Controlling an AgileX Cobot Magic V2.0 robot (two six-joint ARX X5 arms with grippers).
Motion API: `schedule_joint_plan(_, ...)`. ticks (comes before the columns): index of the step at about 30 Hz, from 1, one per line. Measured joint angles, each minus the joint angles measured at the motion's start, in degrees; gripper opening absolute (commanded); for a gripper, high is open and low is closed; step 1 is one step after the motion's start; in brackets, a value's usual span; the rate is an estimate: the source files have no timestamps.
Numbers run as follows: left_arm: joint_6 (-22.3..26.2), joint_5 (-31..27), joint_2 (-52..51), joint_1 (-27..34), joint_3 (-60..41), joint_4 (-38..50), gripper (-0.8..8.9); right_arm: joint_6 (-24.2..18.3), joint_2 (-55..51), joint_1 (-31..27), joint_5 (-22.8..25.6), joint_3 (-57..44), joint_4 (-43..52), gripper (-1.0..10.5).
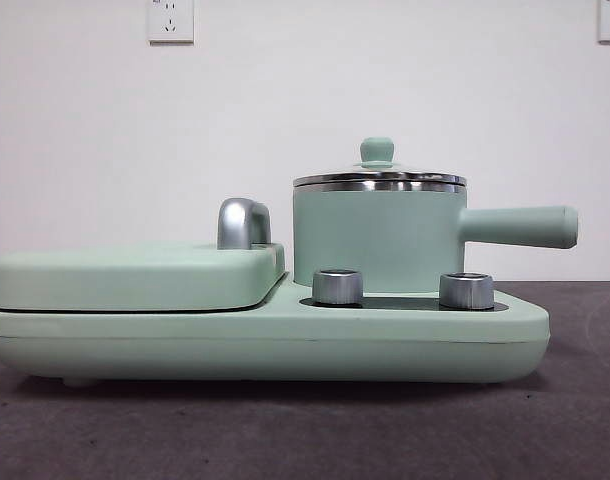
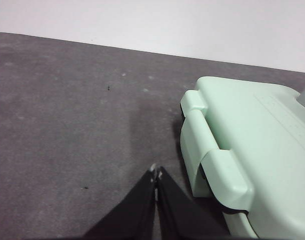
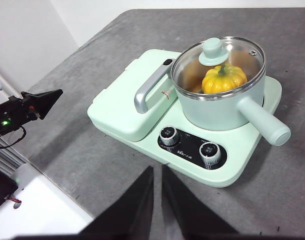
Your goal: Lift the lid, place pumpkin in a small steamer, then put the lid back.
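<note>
The small steamer (image 1: 377, 240) (image 3: 220, 112) stands on the right half of the mint-green cooker base, its long handle (image 1: 520, 226) pointing right. The glass lid (image 1: 380, 180) (image 3: 242, 56) sits closed on its rim, mint knob on top. Through the glass the yellow-orange pumpkin (image 3: 223, 80) rests inside the pot; the front view hides it. My right gripper (image 3: 157, 170) is shut, hovering high near the cooker above the grey table. My left gripper (image 2: 156, 174) is shut with nothing in it, beside the cooker's far end. Its black tip (image 3: 42, 101) also shows in the right wrist view.
A flat mint-green grill cover (image 1: 135, 275) with a chrome handle (image 1: 243, 222) fills the cooker's left half. Two steel dials (image 1: 337, 287) (image 1: 466, 290) sit in front of the pot. The cooker's hinged end (image 2: 217, 160) lies close to the left gripper. Grey table surrounds it.
</note>
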Motion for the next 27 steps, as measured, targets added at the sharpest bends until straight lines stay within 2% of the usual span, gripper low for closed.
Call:
schedule_joint_plan(20, 0.20, 0.00, 0.00, 0.00, 0.00, 0.00, 0.06, -0.02, -0.26, -0.59, -0.04, -0.81, 2.05, 0.2)
schedule_joint_plan(23, 0.20, 0.00, 0.00, 0.00, 0.02, 0.00, 0.06, -0.17, -2.38, -5.01, -0.15, -5.55, 8.26, 0.2)
schedule_joint_plan(27, 0.20, 0.00, 0.00, 0.00, 0.00, 0.00, 0.06, -0.66, -8.31, -14.49, 1.03, -18.16, 23.67, 0.2)
